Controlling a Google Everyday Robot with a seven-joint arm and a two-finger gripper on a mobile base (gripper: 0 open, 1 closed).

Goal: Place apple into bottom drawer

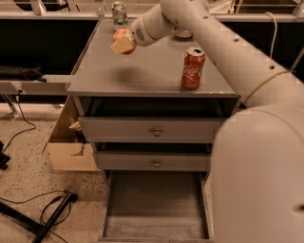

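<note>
My gripper (122,42) is shut on the apple (123,35), an orange-red fruit, and holds it lifted above the back left part of the grey cabinet top (152,71). A cream-coloured finger (122,45) covers the apple's front. The white arm reaches in from the upper right. The bottom drawer (156,205) is pulled open at the foot of the cabinet, showing its bare plank floor. It lies well below and in front of the gripper.
A red Coca-Cola can (193,68) stands on the cabinet top's right front. A silver can (118,11) stands at the back edge. Two upper drawers with round knobs (156,132) are closed. A cardboard box (71,147) and cables (42,213) lie at the left.
</note>
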